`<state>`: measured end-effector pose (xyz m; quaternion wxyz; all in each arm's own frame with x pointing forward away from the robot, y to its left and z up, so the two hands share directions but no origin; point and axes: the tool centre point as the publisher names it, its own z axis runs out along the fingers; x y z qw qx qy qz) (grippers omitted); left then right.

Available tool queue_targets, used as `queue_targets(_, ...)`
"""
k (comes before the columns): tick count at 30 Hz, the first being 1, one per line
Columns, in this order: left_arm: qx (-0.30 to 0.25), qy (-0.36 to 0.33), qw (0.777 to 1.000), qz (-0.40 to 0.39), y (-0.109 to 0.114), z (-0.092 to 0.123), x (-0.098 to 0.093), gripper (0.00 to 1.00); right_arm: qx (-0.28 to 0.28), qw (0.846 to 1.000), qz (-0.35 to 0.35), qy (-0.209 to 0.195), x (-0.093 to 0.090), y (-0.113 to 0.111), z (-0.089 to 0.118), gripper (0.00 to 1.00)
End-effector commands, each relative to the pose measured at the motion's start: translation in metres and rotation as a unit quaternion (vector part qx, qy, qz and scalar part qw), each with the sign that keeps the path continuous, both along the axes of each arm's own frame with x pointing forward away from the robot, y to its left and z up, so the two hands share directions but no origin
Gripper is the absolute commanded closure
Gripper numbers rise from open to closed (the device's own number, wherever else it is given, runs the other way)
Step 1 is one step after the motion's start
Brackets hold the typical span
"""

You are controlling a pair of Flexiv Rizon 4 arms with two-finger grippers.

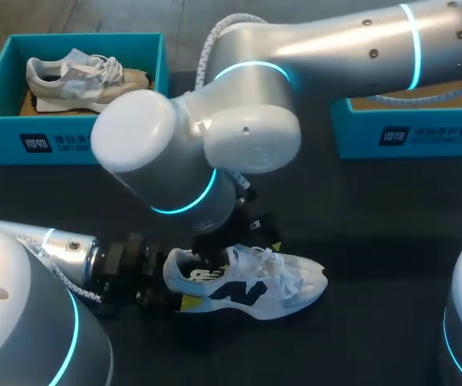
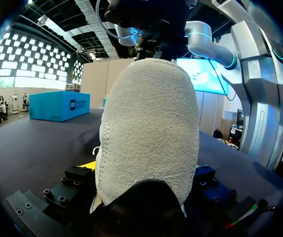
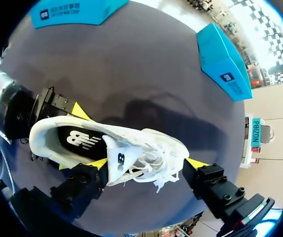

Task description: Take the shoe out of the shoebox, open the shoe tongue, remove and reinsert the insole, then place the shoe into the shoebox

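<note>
A white shoe (image 1: 251, 288) with a dark logo lies on its sole on the dark table, toe pointing right. Its black insole (image 3: 77, 140) shows inside. My left gripper (image 1: 179, 291) comes in low from the left and is shut on the shoe's heel (image 2: 149, 133), which fills the left wrist view, with fingers (image 2: 80, 177) on both sides. My right gripper (image 3: 147, 165) hangs over the shoe, open wide. Its fingertips (image 3: 196, 163) straddle the raised tongue (image 3: 116, 163) and the laces (image 3: 156, 158). One tip is beside the tongue, the other stands clear of the toe.
A teal shoebox (image 1: 70, 146) at the back left holds a beige and grey shoe (image 1: 82, 79). A second teal box (image 1: 408, 133) stands at the back right, partly behind my right arm (image 1: 239, 121), which hides the table's middle.
</note>
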<state>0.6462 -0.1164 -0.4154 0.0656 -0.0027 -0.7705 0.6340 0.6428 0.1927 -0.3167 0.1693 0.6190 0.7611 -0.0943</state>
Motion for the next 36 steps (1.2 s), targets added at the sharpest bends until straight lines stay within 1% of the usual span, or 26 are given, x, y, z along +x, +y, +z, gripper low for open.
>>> queue_targets(1,0.0,0.0,1.0,0.0,0.002,0.0,-0.001,1.0,0.05,0.988,-0.135,-0.05,-0.004,-0.009,0.002,0.25)
queue_targets(2,0.0,0.0,1.0,0.0,0.002,0.0,-0.001,1.0,0.054,0.988,-0.134,-0.049,-0.003,-0.01,0.002,0.29)
queue_targets(4,0.0,0.0,1.0,0.0,0.002,0.0,-0.001,1.0,0.061,0.988,-0.136,-0.046,-0.004,-0.01,0.001,0.47)
queue_targets(5,0.0,0.0,1.0,0.0,0.002,0.0,-0.001,1.0,0.071,0.987,-0.136,-0.045,-0.005,-0.01,0.0,0.51)
queue_targets(8,0.0,0.0,1.0,0.0,0.002,0.0,-0.001,1.0,0.088,0.986,-0.138,-0.041,-0.007,-0.008,-0.004,0.55)
queue_targets(12,0.0,0.0,1.0,0.0,0.002,0.0,-0.001,1.0,0.102,0.984,-0.138,-0.035,-0.009,-0.004,-0.009,0.56)
queue_targets(14,0.0,0.0,1.0,0.0,0.002,0.0,-0.001,1.0,0.11,0.984,-0.139,-0.034,-0.01,-0.002,-0.01,0.58)
queue_targets(17,0.0,0.0,1.0,0.0,0.002,0.0,-0.001,1.0,0.119,0.983,-0.138,-0.032,-0.01,0.0,-0.011,0.65)
queue_targets(20,0.0,0.0,1.0,0.0,0.002,0.0,-0.001,1.0,0.124,0.982,-0.138,-0.029,-0.01,0.002,-0.01,0.75)
queue_targets(22,0.0,0.0,1.0,0.0,0.002,0.0,-0.001,1.0,0.135,0.981,-0.14,-0.022,-0.01,0.003,-0.009,0.85)
queue_targets(24,0.0,0.0,1.0,0.0,0.002,0.0,-0.001,1.0,0.149,0.979,-0.141,-0.016,-0.011,0.004,-0.009,0.98)
queue_targets(25,0.0,0.0,1.0,0.0,0.002,0.0,-0.001,1.0,0.153,0.978,-0.143,-0.011,-0.011,0.004,-0.009,1.0)
queue_targets(29,0.0,0.0,1.0,0.0,0.002,0.0,-0.001,1.0,0.175,0.974,-0.142,-0.001,-0.011,0.004,-0.01,1.0)
queue_targets(31,0.0,0.0,1.0,0.0,0.002,0.0,-0.001,1.0,0.192,0.971,-0.139,0.002,-0.013,0.0,-0.009,1.0)
queue_targets(34,0.0,0.0,1.0,0.0,0.002,0.0,-0.001,1.0,0.226,0.966,-0.123,0.006,-0.014,-0.009,-0.007,1.0)
queue_targets(35,0.0,0.0,1.0,0.0,0.002,0.0,-0.001,1.0,0.258,0.961,-0.103,-0.003,-0.015,-0.014,-0.006,1.0)
queue_targets(36,0.0,0.0,1.0,0.0,0.002,0.0,-0.001,1.0,0.269,0.958,-0.095,-0.003,-0.016,-0.018,-0.006,1.0)
